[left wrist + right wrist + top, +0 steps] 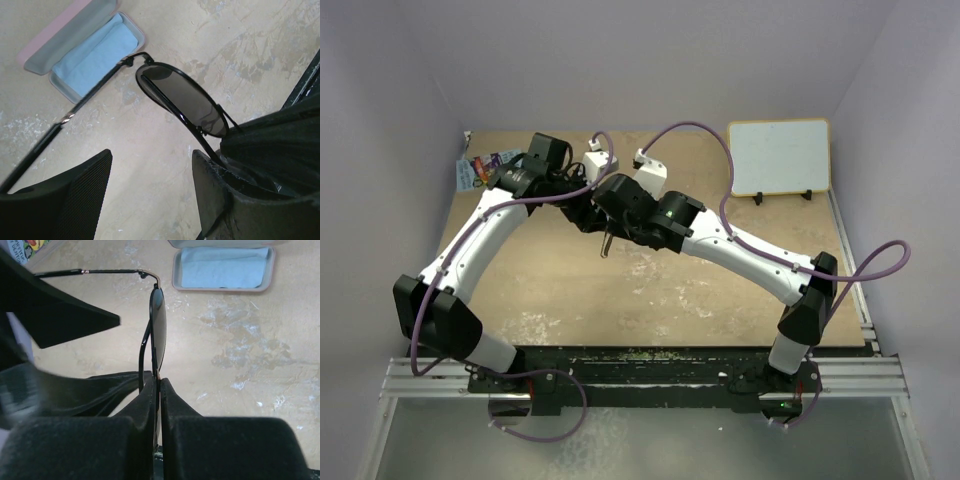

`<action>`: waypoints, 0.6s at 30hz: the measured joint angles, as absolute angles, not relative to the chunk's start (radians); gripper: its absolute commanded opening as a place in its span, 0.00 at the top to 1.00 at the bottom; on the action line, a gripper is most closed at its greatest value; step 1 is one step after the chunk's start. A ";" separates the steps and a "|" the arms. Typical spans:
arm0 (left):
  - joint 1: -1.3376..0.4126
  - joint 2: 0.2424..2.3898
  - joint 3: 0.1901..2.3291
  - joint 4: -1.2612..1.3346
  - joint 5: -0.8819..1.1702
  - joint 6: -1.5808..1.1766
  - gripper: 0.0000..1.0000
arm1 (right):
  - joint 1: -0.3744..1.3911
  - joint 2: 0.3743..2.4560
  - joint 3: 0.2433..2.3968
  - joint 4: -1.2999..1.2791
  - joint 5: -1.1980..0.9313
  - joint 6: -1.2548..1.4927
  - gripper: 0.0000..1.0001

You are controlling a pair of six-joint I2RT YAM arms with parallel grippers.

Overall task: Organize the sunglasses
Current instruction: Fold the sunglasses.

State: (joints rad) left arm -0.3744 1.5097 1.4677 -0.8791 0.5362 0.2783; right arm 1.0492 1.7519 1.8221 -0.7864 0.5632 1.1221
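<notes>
1. Two fingers of the right gripper (157,383) are pinched tight on the sunglasses (159,315), clamping the frame with the lens edge-on.
2. Jaws of the left gripper (152,157) stand wide, one either side of the pair, gripping nothing. Contact cannot be told.
3. One temple arm (75,112) is unfolded, reaching out sideways.
4. Sunglasses are held over the table (260,30), left of centre, toward the far edge.
5. Pink case (70,35) lies open just beyond, blue cloth (95,55) inside.
6. Whiteboard (778,155) stands at the far right corner.

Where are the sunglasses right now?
In the left wrist view the sunglasses hang above the table, pinched by the shut right hand, with the open pink case beyond them at upper left.
</notes>
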 measured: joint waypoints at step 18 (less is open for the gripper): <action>-0.382 1.261 1.487 -0.833 0.292 0.269 0.31 | 1.053 1.630 1.607 -0.822 0.594 1.264 1.00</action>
